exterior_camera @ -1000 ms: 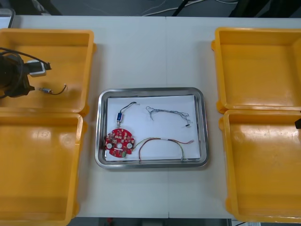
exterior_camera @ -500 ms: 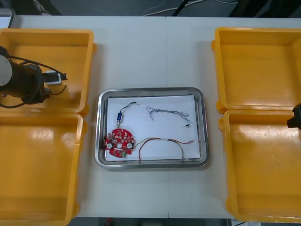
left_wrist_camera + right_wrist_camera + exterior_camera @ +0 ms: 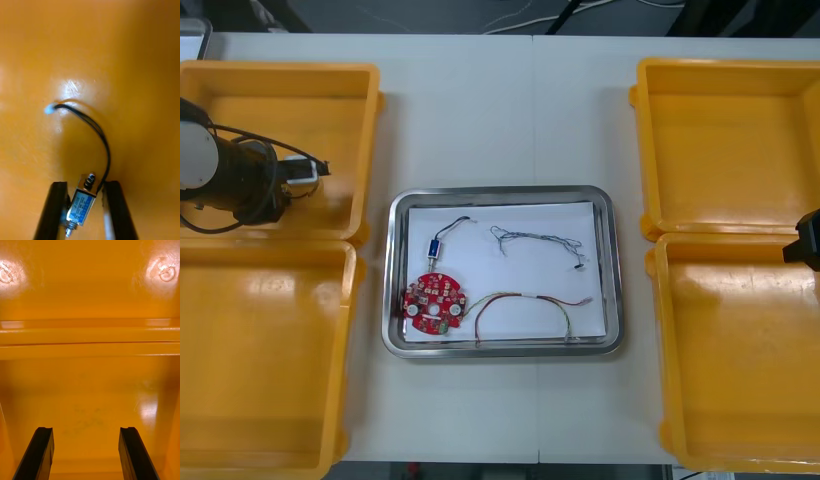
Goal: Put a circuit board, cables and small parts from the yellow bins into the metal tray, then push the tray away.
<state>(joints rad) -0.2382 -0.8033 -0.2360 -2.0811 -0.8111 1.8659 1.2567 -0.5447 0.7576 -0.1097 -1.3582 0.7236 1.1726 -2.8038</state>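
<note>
Your left end effector (image 3: 85, 186): closing on small metal part (image 3: 80, 205), over bare floor of yellow bin (image 3: 330, 100), 10 o'clock from metal tray (image 3: 502, 194). Your right end effector (image 3: 88, 452): spread apart, above adjoining bin rims (image 3: 90, 338), 3 o'clock.

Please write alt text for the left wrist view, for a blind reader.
The left hand is closing on a small metal part with a blue label between its fingers. Its black cable curls away over the yellow bin floor.

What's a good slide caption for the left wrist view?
Left claw closing on a small metal part, its black cable arcing over the yellow bin floor.
</note>
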